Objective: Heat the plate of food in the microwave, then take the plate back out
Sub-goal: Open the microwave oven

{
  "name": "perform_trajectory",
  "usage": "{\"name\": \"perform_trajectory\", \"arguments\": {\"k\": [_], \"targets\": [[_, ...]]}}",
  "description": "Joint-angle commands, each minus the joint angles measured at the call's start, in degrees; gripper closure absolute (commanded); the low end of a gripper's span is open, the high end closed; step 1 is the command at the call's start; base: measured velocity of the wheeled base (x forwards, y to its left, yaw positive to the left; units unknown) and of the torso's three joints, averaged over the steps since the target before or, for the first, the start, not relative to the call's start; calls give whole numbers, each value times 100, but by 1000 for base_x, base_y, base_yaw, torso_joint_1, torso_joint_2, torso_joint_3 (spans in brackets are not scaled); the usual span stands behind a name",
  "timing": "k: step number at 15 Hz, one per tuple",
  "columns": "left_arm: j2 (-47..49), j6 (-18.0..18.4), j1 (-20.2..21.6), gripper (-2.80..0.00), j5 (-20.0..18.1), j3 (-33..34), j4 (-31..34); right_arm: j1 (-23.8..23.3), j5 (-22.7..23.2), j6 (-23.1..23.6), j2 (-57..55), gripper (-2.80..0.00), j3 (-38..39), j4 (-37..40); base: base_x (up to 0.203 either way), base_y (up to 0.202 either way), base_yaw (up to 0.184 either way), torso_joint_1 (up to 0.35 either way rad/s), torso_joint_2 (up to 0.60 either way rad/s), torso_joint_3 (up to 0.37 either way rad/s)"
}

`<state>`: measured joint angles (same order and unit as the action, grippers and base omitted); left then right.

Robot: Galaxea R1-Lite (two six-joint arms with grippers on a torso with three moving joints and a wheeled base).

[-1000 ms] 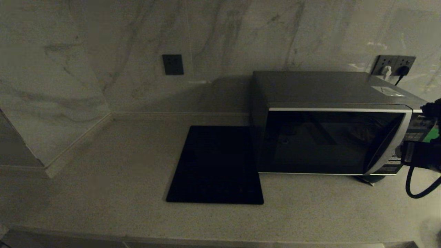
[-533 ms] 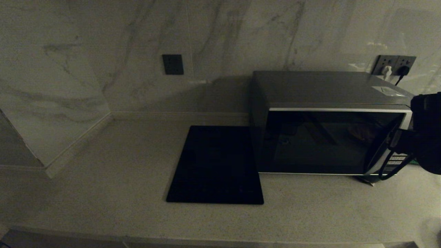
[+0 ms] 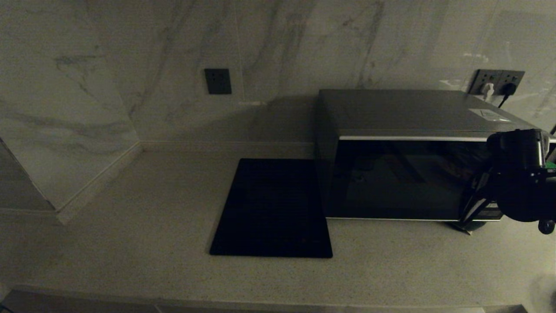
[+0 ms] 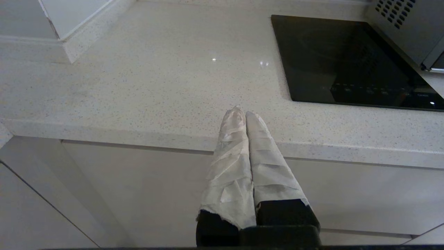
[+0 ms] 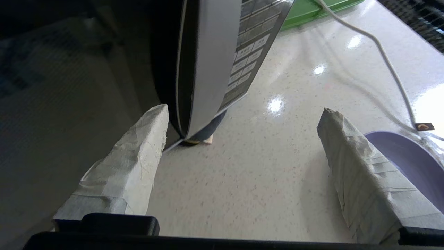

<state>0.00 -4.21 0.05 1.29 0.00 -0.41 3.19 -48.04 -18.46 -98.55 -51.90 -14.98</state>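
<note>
One microwave [image 3: 412, 174], door apparently shut, one black slab [image 3: 273, 208] beside, right gripper [image 5: 242, 114] spread wide, empty, left gripper [image 4: 242, 114] pressed closed, empty, one lavender plate [image 5: 412, 159] edge.

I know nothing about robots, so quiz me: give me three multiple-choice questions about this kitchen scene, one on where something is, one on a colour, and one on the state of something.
1. Where does the flat black slab lie?
A. On top of the microwave
B. On the counter, just left of the microwave
C. Against the wall socket

2. What colour is the plate rim beside the right gripper?
A. Pale lavender
B. Bright red
C. Black

3. How do the right gripper's fingers stand?
A. Shut on the plate
B. Shut on a cable
C. Wide apart, holding nothing

Answers:
1 B: the head view shows it flat on the counter next to the microwave.
2 A: the right wrist view shows the lavender plate.
3 C: the right gripper has bare counter between its fingers, near the microwave's lower front corner.
</note>
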Motion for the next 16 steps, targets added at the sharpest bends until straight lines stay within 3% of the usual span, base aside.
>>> {"name": "perform_trajectory", "arguments": {"k": [1, 6, 16], "targets": [[1, -1, 4, 0, 3, 0, -2, -18, -199, -8, -311, -280, -165, -13, 0, 0, 0, 0, 0, 0], [9, -1, 4, 0, 3, 0, -2, -82, -267, 9, -658, -280, -356, -399, 0, 0, 0, 0, 0, 0], [9, -1, 4, 0, 3, 0, -2, -518, -267, 1, -770, -280, -441, -427, 0, 0, 0, 0, 0, 0]]}}
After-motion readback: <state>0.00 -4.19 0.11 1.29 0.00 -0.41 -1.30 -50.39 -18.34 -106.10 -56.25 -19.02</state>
